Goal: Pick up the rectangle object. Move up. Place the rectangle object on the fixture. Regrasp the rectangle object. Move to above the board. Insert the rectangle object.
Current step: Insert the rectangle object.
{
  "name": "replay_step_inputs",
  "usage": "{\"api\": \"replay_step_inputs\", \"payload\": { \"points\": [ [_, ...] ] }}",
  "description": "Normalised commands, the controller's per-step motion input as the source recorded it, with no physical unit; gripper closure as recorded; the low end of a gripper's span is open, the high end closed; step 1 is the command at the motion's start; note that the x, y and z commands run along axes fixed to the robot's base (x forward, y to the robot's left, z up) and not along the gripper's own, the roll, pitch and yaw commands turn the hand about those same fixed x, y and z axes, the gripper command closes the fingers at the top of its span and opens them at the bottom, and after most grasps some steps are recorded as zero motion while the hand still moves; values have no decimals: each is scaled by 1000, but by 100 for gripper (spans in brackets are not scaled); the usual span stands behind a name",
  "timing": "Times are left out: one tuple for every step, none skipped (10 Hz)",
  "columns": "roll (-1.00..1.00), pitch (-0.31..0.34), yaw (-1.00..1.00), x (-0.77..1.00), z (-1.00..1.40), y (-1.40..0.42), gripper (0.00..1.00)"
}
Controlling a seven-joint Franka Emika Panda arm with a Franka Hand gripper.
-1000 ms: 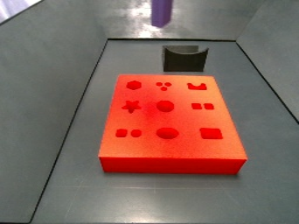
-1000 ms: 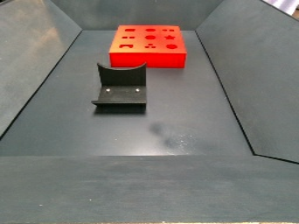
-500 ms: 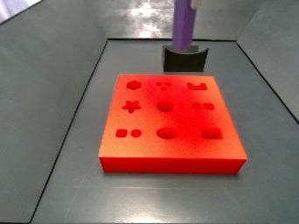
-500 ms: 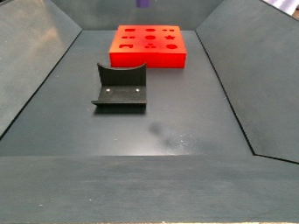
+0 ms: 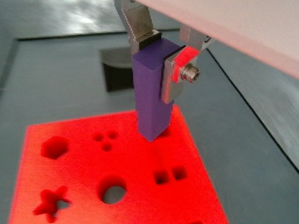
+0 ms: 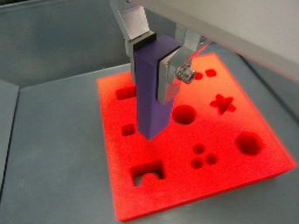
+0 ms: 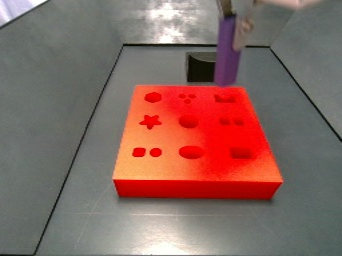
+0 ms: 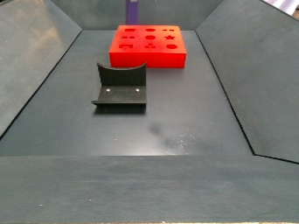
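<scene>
The rectangle object [image 5: 152, 101] is a long purple block hanging upright, and my gripper [image 5: 162, 59] is shut on its upper end; silver fingers [image 6: 169, 66] press both of its sides. In a side view the block [image 7: 229, 50] hovers above the far right part of the orange-red board [image 7: 187, 150], its lower end still clear of the surface. From the opposite side the block [image 8: 132, 10] shows at the picture's upper edge behind the board [image 8: 149, 48]. The dark fixture [image 8: 121, 87] stands empty on the floor, apart from the board, and shows behind it [image 7: 201, 68].
The board carries several dark cut-outs, among them a star [image 7: 150, 122], circles and a rectangle [image 7: 241, 153]. Sloping grey walls [image 8: 35, 61] enclose the dark floor on all sides.
The block has come down into view and shifted right in a side view, from above the fixture to over the board's far right part. Board and fixture have not moved.
</scene>
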Motion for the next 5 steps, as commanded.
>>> {"api": "replay_step_inputs", "payload": {
  "points": [
    [0,-63,-977,26,-354,-160,100],
    [0,-64,-963,26,-297,-189,100],
    [0,-51,-980,0,-263,-189,100],
    [0,-43,-983,0,-249,-189,100],
    [0,0,-760,106,-66,-391,100]
  ]
}}
